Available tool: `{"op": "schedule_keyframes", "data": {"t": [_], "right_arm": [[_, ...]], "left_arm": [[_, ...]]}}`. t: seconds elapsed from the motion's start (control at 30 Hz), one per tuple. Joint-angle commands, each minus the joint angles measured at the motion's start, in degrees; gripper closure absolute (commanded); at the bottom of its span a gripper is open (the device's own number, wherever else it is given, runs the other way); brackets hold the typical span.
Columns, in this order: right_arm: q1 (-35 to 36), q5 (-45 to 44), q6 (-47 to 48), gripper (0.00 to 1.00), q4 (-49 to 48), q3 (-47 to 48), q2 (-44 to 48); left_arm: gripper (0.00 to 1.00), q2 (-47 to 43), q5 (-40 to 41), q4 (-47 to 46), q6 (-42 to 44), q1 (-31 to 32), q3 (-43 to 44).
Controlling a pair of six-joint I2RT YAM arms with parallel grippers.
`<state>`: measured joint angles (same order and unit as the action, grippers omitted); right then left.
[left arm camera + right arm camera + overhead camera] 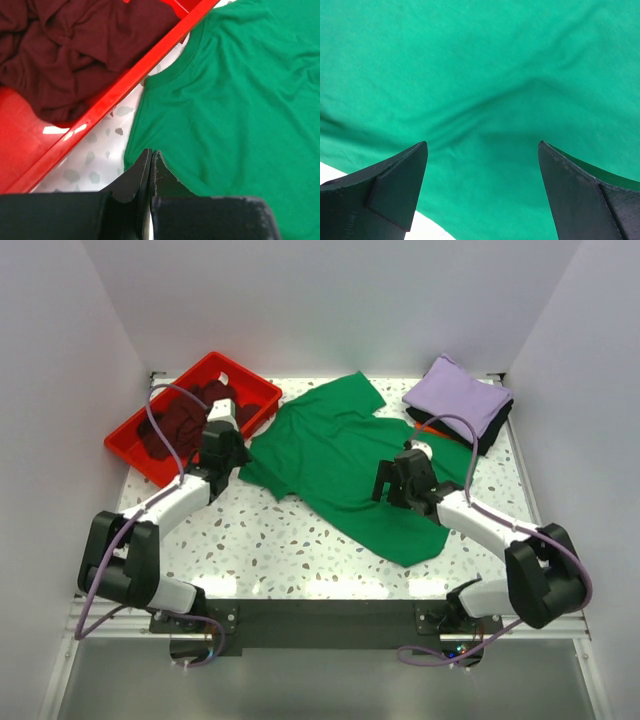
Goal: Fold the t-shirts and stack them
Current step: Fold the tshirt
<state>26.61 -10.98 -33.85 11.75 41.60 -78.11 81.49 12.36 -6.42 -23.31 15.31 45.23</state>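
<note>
Red tray point(255, 390), maroon shirt point(180, 420) inside, beside green shirt point(340, 460).

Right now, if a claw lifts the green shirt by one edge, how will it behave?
Green shirt likely floppy: it lies flat with soft wrinkles, so it should drape, not hold shape. Probably light: thin cloth. Pushed, it would probably bunch, not slide.
</note>
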Motion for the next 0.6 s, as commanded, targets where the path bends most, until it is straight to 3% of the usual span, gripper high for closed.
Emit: {"op": "schedule_keyframes", "data": {"t": [0.0, 0.27, 0.57], "right_arm": [[0.2, -3.5, -2.1, 0.06, 4.8, -2.0, 2.9], [0.3, -3.5, -4.6, 0.05, 5.6, -6.3, 2.9], [0.3, -2.3, -1.0, 0.05, 5.0, 3.1, -7.0]], "left_arm": [[1.00, 2.9, -7.7, -2.6, 3.7, -1.7, 3.5], [1.00, 2.7, -7.5, -5.5, 2.5, -1.9, 1.3], [1.00, 1.7, -5.1, -4.7, 2.4, -2.0, 0.5]]}}
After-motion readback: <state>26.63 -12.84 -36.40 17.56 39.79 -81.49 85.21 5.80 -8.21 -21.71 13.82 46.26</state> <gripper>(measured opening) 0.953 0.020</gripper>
